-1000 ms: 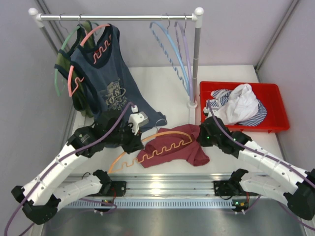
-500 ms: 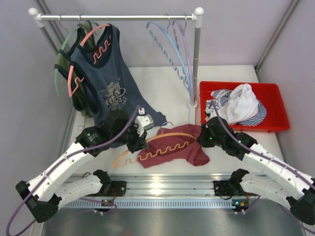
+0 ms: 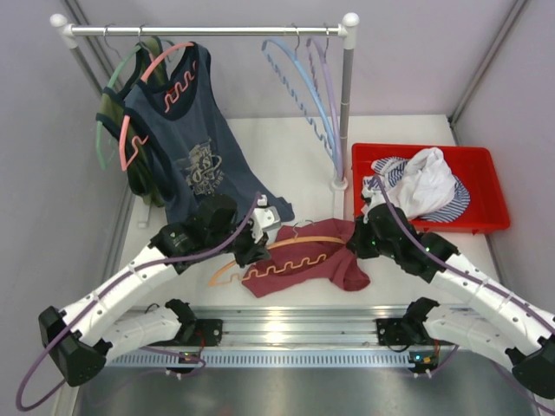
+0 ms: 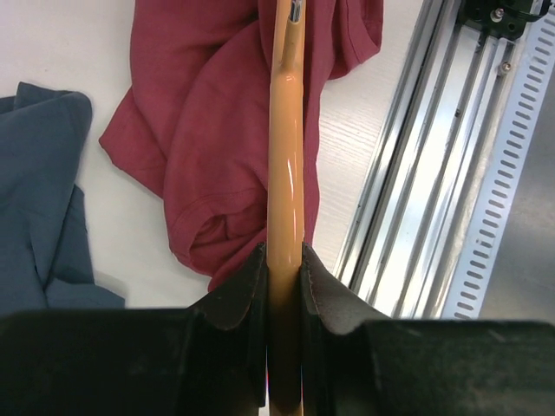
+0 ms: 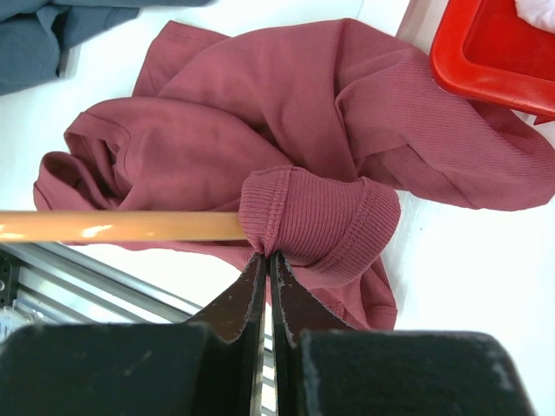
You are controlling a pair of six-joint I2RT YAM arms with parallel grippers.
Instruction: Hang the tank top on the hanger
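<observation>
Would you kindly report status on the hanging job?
Left gripper shut on thin orange plastic hanger. Right gripper pinching maroon fabric tank top, hanger tip at fold. Navy printed top hangs close by.

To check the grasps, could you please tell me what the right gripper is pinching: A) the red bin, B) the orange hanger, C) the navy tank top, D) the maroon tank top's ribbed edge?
D: the right gripper is shut on a ribbed fold of the maroon tank top, beside the orange hanger.
</observation>
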